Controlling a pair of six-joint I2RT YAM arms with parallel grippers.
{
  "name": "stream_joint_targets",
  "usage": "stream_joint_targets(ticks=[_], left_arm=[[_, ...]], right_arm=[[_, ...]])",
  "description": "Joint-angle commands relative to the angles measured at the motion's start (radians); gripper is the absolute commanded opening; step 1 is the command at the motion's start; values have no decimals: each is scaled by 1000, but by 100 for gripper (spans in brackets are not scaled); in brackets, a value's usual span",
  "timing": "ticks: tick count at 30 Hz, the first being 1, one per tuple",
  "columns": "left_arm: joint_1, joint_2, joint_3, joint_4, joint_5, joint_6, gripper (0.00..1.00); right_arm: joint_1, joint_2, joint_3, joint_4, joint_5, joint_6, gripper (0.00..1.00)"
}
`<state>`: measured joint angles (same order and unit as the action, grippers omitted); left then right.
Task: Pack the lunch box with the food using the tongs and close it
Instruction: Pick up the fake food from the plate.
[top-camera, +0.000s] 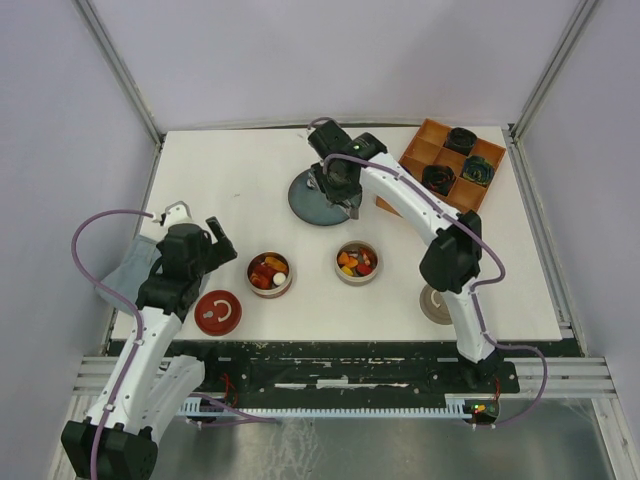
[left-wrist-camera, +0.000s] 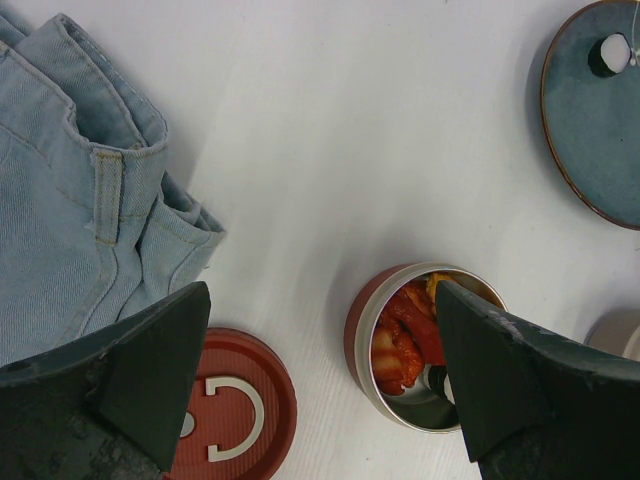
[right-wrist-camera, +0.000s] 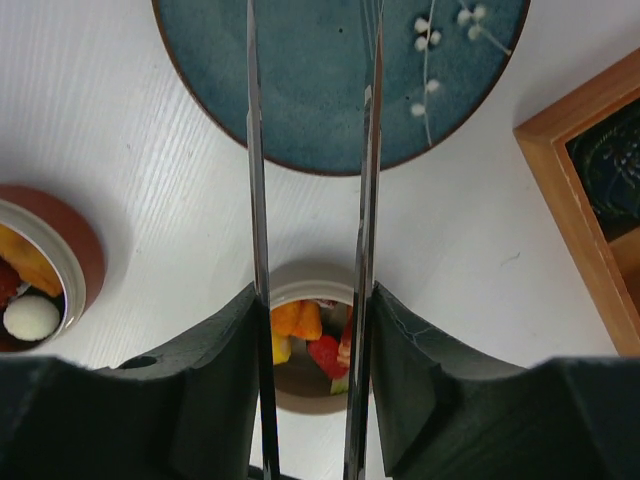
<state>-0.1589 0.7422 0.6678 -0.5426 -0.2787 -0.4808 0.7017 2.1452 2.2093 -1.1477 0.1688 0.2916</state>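
Thin, straight silver tongs, two polished blades, clamped by the matte black right gripper above a glossy teal plate; orange and red food fills a round metal tin near it; left gripper spread wide, empty

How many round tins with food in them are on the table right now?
2. The first tin stands beside the red lid; the second tin stands further right, on the near side of the blue plate. Nothing suggests a hidden one.
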Motion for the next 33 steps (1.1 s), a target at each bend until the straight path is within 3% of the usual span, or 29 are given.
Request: stream_joint_targets(ticks=[1, 14, 33], left_arm=[[3, -12, 2, 45, -8, 28, 99], [2, -9, 3, 45, -8, 28, 99], [3, -6, 3, 44, -7, 28, 99]], right_arm=[[-13, 66, 147, -11, 11, -11, 51], [-38, 145, 145, 69, -16, 1, 52], [-42, 284, 279, 83, -38, -22, 53]])
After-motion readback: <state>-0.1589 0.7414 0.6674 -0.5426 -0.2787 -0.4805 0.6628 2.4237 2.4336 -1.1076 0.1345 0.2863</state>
